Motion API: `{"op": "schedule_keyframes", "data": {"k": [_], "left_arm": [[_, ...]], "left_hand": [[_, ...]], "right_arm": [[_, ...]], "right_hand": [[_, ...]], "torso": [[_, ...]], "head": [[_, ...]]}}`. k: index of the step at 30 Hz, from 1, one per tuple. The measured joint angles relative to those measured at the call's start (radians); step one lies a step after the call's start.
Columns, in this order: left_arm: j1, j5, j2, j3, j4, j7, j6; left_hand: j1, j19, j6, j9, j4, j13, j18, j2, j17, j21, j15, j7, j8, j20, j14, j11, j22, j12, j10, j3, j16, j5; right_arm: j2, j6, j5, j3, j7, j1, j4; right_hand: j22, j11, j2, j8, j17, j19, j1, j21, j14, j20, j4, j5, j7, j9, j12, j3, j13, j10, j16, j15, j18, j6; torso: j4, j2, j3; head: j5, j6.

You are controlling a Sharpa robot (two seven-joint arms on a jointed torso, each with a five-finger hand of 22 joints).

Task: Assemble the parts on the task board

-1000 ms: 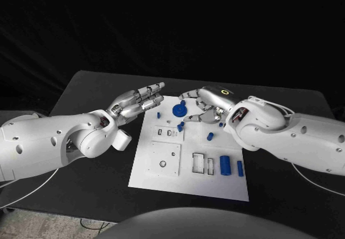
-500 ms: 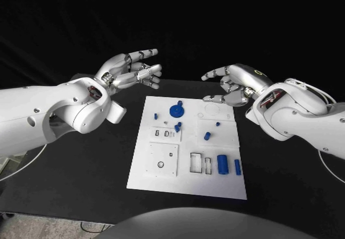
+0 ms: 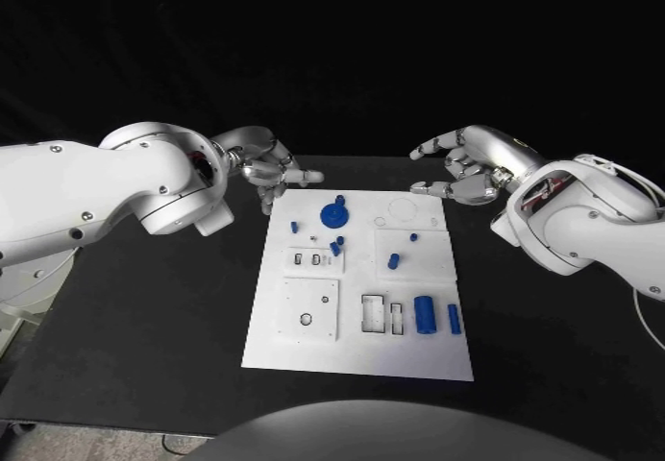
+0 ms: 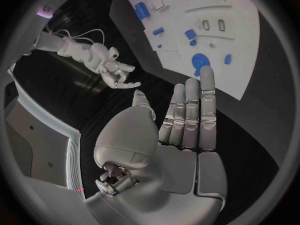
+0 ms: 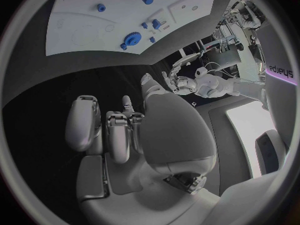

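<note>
Head view: the board (image 3: 363,288) lies flat on the bench (image 3: 166,317), on the robot's side of both raised robot hands and between them. The left robot hand (image 3: 272,173) hangs just off the board's far left corner, fingers loosely curled, nothing in them. The right robot hand (image 3: 469,165) hangs just off the far right corner, fingers bent but apart, also empty. Nearest the hands sits a blue gear (image 3: 334,214) with small pegs (image 3: 337,247) beside it; further from them two cylinders (image 3: 426,315) lie next to an open slot (image 3: 376,313). Several recesses look unfilled, so I judge the assembly barely begun, with most parts left to seat.

Left wrist view: the left robot hand (image 4: 187,115) shows fingers straight and close together, palm bare; the gear (image 4: 201,62) lies beyond its fingertips, the board (image 4: 237,30) past that.

Right wrist view: the right robot hand (image 5: 119,130) has its fingers curled, holding nothing; the board (image 5: 81,15) with its gear (image 5: 132,39) lies well beyond the fingers.

Against the earlier frames, both hands have lifted off the board's far end and drawn apart, the right arm swinging out; the parts look unmoved
</note>
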Motion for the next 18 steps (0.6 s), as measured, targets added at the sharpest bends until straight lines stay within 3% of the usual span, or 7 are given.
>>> {"op": "schedule_keyframes", "data": {"k": [2, 3, 5, 7, 11, 16, 18], "left_arm": [[0.001, -0.051, 0.028, -0.001, -0.015, -0.065, 0.043], [0.001, -0.069, 0.041, -0.001, -0.022, -0.090, 0.061], [0.001, -0.105, 0.077, -0.002, -0.043, -0.141, 0.104], [0.002, -0.128, 0.111, -0.002, -0.064, -0.177, 0.141], [0.000, -0.157, 0.168, -0.002, -0.104, -0.229, 0.201], [-0.010, -0.172, 0.226, -0.003, -0.148, -0.264, 0.245], [-0.015, -0.174, 0.243, -0.003, -0.162, -0.271, 0.252]], "left_hand": [[-0.011, 0.089, 0.025, 0.042, 0.003, 0.220, -0.032, 0.011, 0.266, 0.235, -0.019, -0.020, 0.044, -0.014, 0.137, -0.013, 0.301, 0.216, 0.149, -0.005, 0.186, 0.000], [-0.021, 0.123, 0.038, 0.070, 0.005, 0.293, -0.049, 0.021, 0.372, 0.333, -0.024, -0.032, 0.071, -0.020, 0.193, -0.019, 0.431, 0.298, 0.212, -0.008, 0.251, 0.005], [-0.040, 0.174, 0.050, 0.118, 0.005, 0.333, -0.071, 0.039, 0.501, 0.458, -0.033, -0.038, 0.112, -0.025, 0.287, -0.028, 0.609, 0.401, 0.304, -0.009, 0.335, 0.005], [-0.063, 0.218, 0.056, 0.179, 0.000, 0.340, -0.089, 0.048, 0.524, 0.544, -0.039, -0.044, 0.159, -0.037, 0.340, -0.044, 0.738, 0.483, 0.358, -0.014, 0.392, 0.009], [-0.068, 0.268, 0.045, 0.330, 0.002, 0.340, -0.102, 0.052, 0.528, 0.628, -0.050, -0.067, 0.270, -0.050, 0.350, -0.056, 0.849, 0.555, 0.369, -0.012, 0.444, 0.012], [-0.068, 0.319, 0.038, 0.453, 0.004, 0.341, -0.132, 0.052, 0.528, 0.675, -0.070, -0.085, 0.348, -0.063, 0.350, -0.077, 0.855, 0.556, 0.368, -0.009, 0.444, 0.017], [-0.068, 0.320, 0.038, 0.481, 0.003, 0.341, -0.132, 0.052, 0.528, 0.686, -0.070, -0.088, 0.363, -0.064, 0.350, -0.080, 0.855, 0.556, 0.368, -0.008, 0.444, 0.017]], "right_arm": [[0.000, 0.005, 0.003, -0.002, -0.002, -0.001, 0.000], [-0.001, 0.007, 0.004, -0.003, -0.003, -0.001, -0.001], [-0.003, 0.014, 0.006, -0.004, -0.005, -0.002, -0.004], [-0.006, 0.019, 0.007, -0.005, -0.007, -0.003, -0.005], [-0.010, 0.028, 0.008, -0.006, -0.011, -0.004, -0.006], [-0.015, 0.038, 0.009, -0.007, -0.014, -0.004, -0.005], [-0.018, 0.041, 0.009, -0.007, -0.015, -0.004, -0.005]], "right_hand": [[0.000, 0.002, 0.006, 0.004, 0.000, -0.004, 0.006, 0.000, 0.000, 0.004, -0.004, 0.003, 0.000, -0.001, 0.000, 0.004, 0.000, 0.002, 0.000, 0.000, 0.000, 0.007], [0.000, 0.004, 0.005, 0.007, 0.000, -0.004, 0.005, 0.000, 0.000, 0.004, -0.006, 0.004, 0.001, -0.001, 0.000, 0.005, 0.000, 0.004, 0.000, 0.000, 0.000, 0.011], [0.000, 0.007, 0.009, 0.008, 0.000, -0.004, 0.009, 0.000, 0.000, 0.004, -0.010, 0.004, 0.003, -0.002, 0.000, 0.001, 0.000, 0.000, 0.000, 0.000, 0.000, 0.012], [0.000, 0.007, 0.011, 0.008, 0.000, -0.004, 0.011, 0.000, 0.002, 0.004, -0.013, 0.004, 0.004, -0.002, 0.000, 0.004, 0.000, 0.000, 0.000, 0.002, 0.000, 0.021], [0.000, 0.007, 0.011, 0.008, 0.000, -0.004, 0.011, -0.004, 0.004, 0.003, -0.013, 0.004, 0.003, -0.002, 0.000, 0.004, 0.000, 0.000, 0.000, 0.004, 0.000, 0.022], [0.000, 0.007, 0.011, 0.012, 0.000, -0.004, 0.011, -0.008, 0.004, 0.003, -0.013, 0.008, 0.004, -0.003, 0.000, 0.004, 0.000, 0.000, 0.000, 0.004, 0.000, 0.028], [0.000, 0.007, 0.011, 0.012, 0.000, -0.007, 0.011, -0.008, 0.004, 0.007, -0.013, 0.008, 0.003, -0.003, 0.000, 0.004, 0.000, 0.000, 0.000, 0.004, 0.000, 0.029]], "torso": [[-0.0014, 0.000, 0.0024], [-0.0020, -0.001, 0.0036], [-0.0028, -0.002, 0.0059], [-0.0027, -0.003, 0.0076], [-0.0033, -0.005, 0.0103], [-0.0040, -0.006, 0.0107], [-0.0035, -0.006, 0.0109]], "head": [[0.006, 0.000], [0.008, 0.000], [0.012, 0.000], [0.015, 0.000], [0.018, 0.000], [0.018, 0.000], [0.016, 0.000]]}}
